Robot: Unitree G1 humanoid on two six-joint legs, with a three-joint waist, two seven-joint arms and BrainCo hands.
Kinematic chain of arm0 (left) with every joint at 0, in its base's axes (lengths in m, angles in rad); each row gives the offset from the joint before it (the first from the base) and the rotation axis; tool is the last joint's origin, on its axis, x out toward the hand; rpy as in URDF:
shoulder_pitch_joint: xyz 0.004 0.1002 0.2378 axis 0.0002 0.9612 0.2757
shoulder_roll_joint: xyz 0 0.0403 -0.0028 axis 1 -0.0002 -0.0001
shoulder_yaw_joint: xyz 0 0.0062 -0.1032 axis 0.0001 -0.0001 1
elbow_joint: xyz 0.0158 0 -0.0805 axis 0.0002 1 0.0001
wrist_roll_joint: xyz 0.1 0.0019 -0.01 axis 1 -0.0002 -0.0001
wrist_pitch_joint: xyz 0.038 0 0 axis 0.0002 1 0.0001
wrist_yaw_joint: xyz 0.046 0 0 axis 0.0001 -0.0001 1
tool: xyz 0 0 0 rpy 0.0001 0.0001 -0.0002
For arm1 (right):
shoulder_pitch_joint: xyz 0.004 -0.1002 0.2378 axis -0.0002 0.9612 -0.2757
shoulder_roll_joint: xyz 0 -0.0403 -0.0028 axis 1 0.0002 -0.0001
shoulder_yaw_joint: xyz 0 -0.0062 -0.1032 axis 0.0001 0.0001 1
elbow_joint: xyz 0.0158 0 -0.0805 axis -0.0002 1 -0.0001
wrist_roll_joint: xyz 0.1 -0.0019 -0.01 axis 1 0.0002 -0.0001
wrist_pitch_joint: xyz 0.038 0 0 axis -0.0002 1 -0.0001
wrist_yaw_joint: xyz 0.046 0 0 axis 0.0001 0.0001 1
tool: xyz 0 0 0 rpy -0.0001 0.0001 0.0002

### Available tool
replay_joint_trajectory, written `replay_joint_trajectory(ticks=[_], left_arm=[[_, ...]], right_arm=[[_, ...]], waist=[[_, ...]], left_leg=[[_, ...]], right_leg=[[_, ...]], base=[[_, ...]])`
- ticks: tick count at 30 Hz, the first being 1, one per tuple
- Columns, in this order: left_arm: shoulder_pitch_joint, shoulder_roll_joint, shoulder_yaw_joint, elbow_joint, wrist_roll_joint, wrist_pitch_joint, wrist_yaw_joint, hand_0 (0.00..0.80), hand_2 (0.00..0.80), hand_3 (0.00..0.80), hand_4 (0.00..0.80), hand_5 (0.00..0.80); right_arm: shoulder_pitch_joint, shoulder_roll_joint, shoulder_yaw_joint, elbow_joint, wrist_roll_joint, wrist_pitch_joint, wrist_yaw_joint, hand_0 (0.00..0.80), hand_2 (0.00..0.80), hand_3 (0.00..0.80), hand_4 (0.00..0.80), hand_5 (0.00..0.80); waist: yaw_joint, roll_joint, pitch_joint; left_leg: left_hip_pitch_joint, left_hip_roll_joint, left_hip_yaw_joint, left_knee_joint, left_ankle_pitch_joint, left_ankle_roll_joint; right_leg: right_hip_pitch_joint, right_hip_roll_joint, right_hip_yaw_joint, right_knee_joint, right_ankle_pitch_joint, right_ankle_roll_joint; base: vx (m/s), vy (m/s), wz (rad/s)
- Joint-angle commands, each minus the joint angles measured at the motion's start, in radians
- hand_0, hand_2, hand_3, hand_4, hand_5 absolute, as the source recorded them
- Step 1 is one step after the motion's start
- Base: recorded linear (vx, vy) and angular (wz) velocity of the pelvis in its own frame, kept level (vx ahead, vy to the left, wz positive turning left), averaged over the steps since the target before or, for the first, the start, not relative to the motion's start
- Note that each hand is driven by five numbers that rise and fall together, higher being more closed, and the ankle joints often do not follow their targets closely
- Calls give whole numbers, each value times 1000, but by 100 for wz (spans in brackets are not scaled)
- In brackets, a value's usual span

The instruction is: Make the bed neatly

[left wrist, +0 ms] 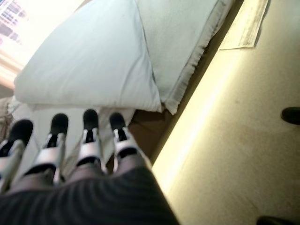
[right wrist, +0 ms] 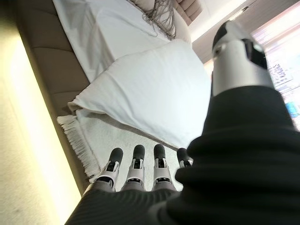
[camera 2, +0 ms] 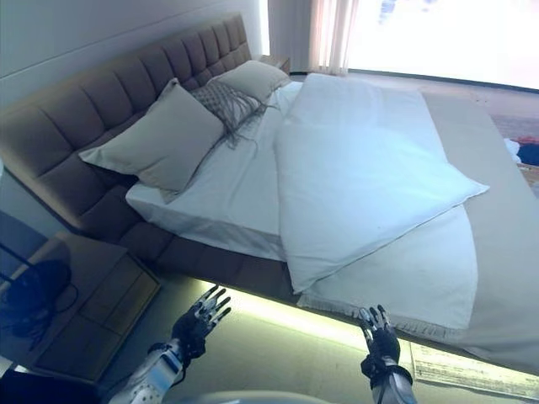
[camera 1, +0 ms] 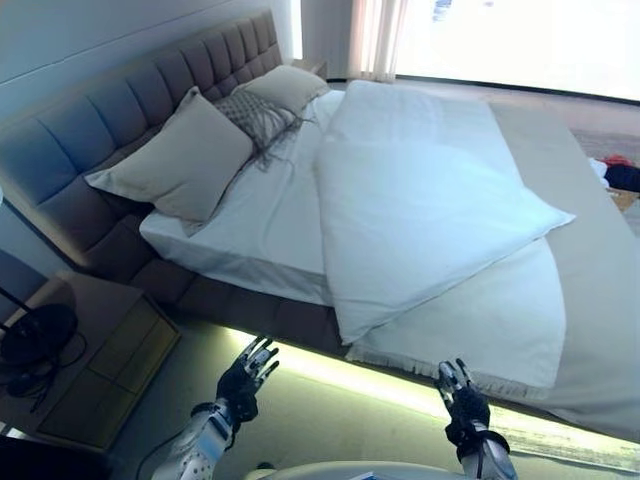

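duvet (camera 1: 420,200) folded askew, no writing

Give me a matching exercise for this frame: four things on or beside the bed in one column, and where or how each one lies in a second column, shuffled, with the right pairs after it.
Things:
1. white duvet
2. fringed blanket
3. beige pillow
4. nightstand

Places or states:
A. leaning on the headboard
B. on the floor beside the head of the bed
C. folded back in a triangle over the mattress
D. spread under the folded corner, its fringe at the bed's near edge

Pairs: 1-C, 2-D, 3-A, 4-B
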Motion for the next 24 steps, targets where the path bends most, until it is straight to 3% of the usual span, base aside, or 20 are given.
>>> replay_joint_trajectory(ticks=[1,8,11,16,17,19,21,24], left_arm=[[-55,26,75,-77,-29,-32,-17,0,0,0,0,0],[-73,34,77,-71,-53,-31,-10,0,0,0,0,0],[-101,33,58,-70,-48,-26,-39,0,0,0,0,0],[-107,36,40,-46,-14,-9,-48,0,0,0,0,0],[-94,52,43,-45,-8,-3,-62,0,0,0,0,0],[-90,69,39,-32,-1,-4,-84,0,0,0,0,0],[-97,80,25,-18,9,-6,-92,0,0,0,0,0],[-103,100,24,-40,12,33,-93,0,0,0,0,0]], right_arm=[[-55,1,-22,-65,-8,-31,4,0,0,0,0,0],[-37,2,-39,-82,-46,0,41,0,0,0,0,0],[-24,-8,-57,-87,-35,-13,31,0,0,0,0,0],[-58,13,-75,-66,49,-24,33,0,0,0,0,0],[-44,30,-69,-76,20,-41,23,0,0,0,0,0],[-16,45,-65,-95,33,-60,15,0,0,0,0,0],[22,48,-71,-97,54,-83,32,0,0,0,0,0],[48,53,-91,-87,83,-91,58,0,0,0,0,0]], waist=[[10,-42,42],[-26,-40,28],[-40,-45,45],[-36,-33,60],[-31,-30,66],[-29,-13,79],[-41,5,93],[-46,12,107]], left_leg=[[-4,-39,-23,116,-76,30],[19,-32,8,101,-80,28],[-18,-39,79,168,-86,25],[-2,-72,68,120,-96,69],[-3,-96,58,116,-99,98],[-14,-118,42,125,-100,129],[-18,-137,25,137,-113,152],[-16,-160,23,154,-126,162]], right_leg=[[-85,21,16,37,94,-41],[-102,10,19,88,66,-34],[-103,-6,-17,99,64,-35],[-141,-67,-16,206,74,0],[-174,-99,-11,307,102,13],[-250,-131,3,483,158,6],[-345,-124,27,657,200,-5],[-403,-125,27,727,248,1]], base=[[7,87,-6],[31,70,1],[-11,93,7],[16,182,30],[54,239,11],[32,275,21],[13,239,30],[64,117,53]])
